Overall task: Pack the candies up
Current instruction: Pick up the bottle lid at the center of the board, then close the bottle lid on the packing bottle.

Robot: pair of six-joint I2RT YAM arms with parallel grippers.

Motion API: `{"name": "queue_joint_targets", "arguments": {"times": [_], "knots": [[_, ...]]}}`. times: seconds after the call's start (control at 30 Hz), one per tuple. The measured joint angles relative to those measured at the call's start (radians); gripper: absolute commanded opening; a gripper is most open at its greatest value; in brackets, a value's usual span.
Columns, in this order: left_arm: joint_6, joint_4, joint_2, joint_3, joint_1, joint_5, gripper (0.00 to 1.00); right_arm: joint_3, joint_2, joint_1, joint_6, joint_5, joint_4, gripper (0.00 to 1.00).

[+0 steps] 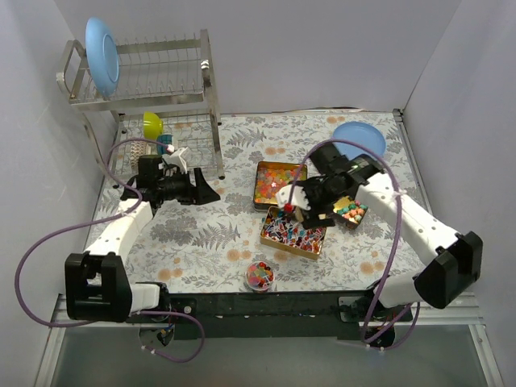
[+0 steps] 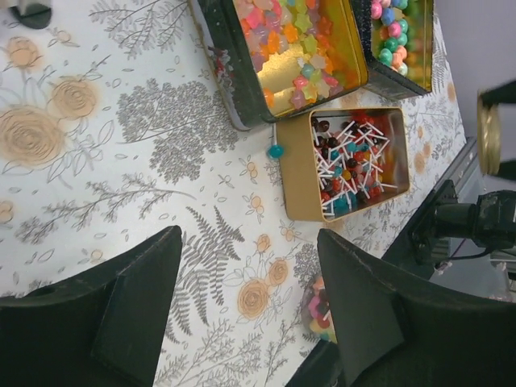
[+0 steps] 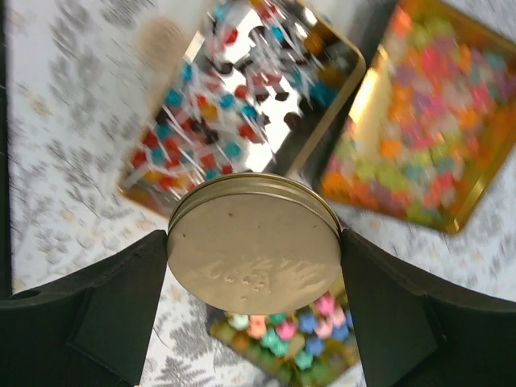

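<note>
Round gold lid [image 3: 254, 242] clamped between fingers [image 3: 105, 314], blurred candies [image 3: 419, 137] below

Dish rack [image 1: 165, 79] with upright blue plate [image 1: 102, 55]; second blue plate [image 1: 360, 137] on tablecloth [image 1: 201, 234]; round gold lid [image 3: 254, 242].

The round lid [image 3: 254, 242] hides most of one tin [image 3: 219, 332] of candies [image 3: 282, 330]; the lollipop tin [image 3: 266, 149] beyond is blurred, its contents smeared.
</note>
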Motion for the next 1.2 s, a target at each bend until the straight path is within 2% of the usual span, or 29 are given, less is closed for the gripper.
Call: {"name": "queue_joint_targets", "arguments": {"times": [0.17, 0.43, 0.57, 0.87, 1.2], "knots": [[0.029, -0.083, -0.087, -0.003, 0.072, -0.05, 0.69, 0.013, 0.1, 0.308, 0.12, -0.002, 0.019, 0.8], [0.004, -0.094, -0.128, -0.018, 0.206, -0.098, 0.69, 0.013, 0.211, 0.58, 0.191, 0.033, 0.069, 0.8], [-0.004, -0.09, -0.139, -0.021, 0.236, -0.113, 0.69, 0.017, 0.276, 0.647, 0.212, 0.046, 0.087, 0.8], [-0.015, -0.06, -0.188, -0.04, 0.266, -0.117, 0.69, 0.097, 0.406, 0.711, 0.239, 0.062, 0.123, 0.8], [-0.023, -0.053, -0.209, -0.052, 0.292, -0.116, 0.69, 0.129, 0.434, 0.74, 0.253, 0.038, 0.13, 0.81]]}}
